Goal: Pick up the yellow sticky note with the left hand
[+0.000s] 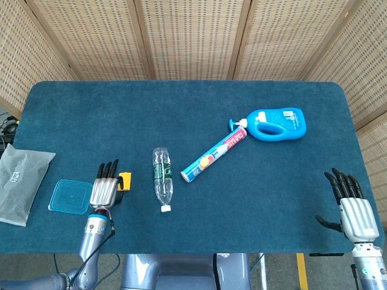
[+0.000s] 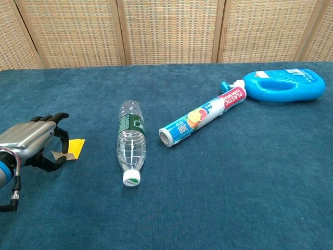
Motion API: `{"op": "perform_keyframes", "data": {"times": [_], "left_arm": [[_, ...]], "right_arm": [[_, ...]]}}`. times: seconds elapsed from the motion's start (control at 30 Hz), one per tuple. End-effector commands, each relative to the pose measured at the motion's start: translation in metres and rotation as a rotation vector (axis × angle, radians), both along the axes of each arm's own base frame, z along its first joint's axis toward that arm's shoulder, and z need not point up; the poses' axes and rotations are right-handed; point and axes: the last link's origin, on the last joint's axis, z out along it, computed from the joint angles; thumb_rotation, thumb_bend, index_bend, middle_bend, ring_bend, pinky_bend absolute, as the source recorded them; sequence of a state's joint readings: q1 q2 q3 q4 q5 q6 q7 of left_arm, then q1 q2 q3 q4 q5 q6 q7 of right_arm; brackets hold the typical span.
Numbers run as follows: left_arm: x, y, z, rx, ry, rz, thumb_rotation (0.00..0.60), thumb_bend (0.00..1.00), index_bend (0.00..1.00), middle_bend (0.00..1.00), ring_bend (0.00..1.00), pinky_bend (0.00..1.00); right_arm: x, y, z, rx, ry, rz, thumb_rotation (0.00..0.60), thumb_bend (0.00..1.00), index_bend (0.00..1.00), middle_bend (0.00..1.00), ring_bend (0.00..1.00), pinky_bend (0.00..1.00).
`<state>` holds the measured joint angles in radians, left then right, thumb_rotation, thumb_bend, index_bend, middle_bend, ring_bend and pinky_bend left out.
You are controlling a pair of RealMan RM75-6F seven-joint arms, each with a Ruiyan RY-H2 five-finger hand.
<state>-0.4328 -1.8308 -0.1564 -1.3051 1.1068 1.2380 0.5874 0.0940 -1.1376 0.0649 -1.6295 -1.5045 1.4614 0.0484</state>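
The yellow sticky note (image 1: pixel 125 180) (image 2: pixel 76 148) is at the front left of the blue table, tilted, with a pale underside showing. My left hand (image 1: pixel 104 188) (image 2: pixel 28 141) is over its left edge, and the thumb and curled fingers pinch that edge. Only that edge of the note is hidden under the fingers. My right hand (image 1: pixel 354 208) hangs by the table's front right corner with fingers spread and nothing in it; the chest view does not show it.
A clear water bottle (image 1: pixel 161 179) (image 2: pixel 131 146) lies just right of the note. A plastic-wrap tube (image 1: pixel 213 155) and a blue detergent bottle (image 1: pixel 277 124) lie further right. Left of the hand are a blue square lid (image 1: pixel 70 196) and a grey bag (image 1: pixel 18 181).
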Motion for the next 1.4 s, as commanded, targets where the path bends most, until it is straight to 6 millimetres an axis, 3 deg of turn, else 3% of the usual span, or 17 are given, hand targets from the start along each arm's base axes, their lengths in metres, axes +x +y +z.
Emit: {"op": "perform_keyframes", "data": {"times": [0.03,0.33,0.6,1.07,1.2,1.4], "left_arm": [[0.003,0.006,0.003,0.008,0.001,-0.007,0.600,0.48,0.61,0.00,0.00,0.00],[0.006,0.027,0.012,0.026,0.022,-0.009,0.600,0.51,0.61,0.00,0.00,0.00],[0.001,0.039,0.012,0.027,0.020,0.018,0.600,0.61,0.62,0.00,0.00,0.00],[0.006,0.075,0.033,0.092,0.057,0.003,0.600,0.62,0.62,0.00,0.00,0.00],[0.007,0.083,0.042,0.113,0.054,0.005,0.600,0.63,0.61,0.00,0.00,0.00],[0.014,0.092,0.073,0.180,-0.011,-0.013,0.600,0.62,0.61,0.00,0.00,0.00]], "right_arm": [[-0.001,0.000,0.000,0.000,0.000,-0.003,0.600,0.00,0.00,0.00,0.00,0.00],[-0.003,-0.001,0.000,0.000,-0.001,-0.014,0.600,0.00,0.00,0.00,0.00,0.00],[-0.004,-0.002,-0.001,0.007,0.003,-0.020,0.600,0.00,0.00,0.00,0.00,0.00],[-0.004,-0.004,-0.005,0.023,0.010,-0.022,0.600,0.00,0.00,0.00,0.00,0.00],[-0.005,-0.004,-0.005,0.022,0.008,-0.024,0.600,0.00,0.00,0.00,0.00,0.00],[-0.005,-0.004,-0.004,0.021,0.007,-0.021,0.600,0.00,0.00,0.00,0.00,0.00]]}}
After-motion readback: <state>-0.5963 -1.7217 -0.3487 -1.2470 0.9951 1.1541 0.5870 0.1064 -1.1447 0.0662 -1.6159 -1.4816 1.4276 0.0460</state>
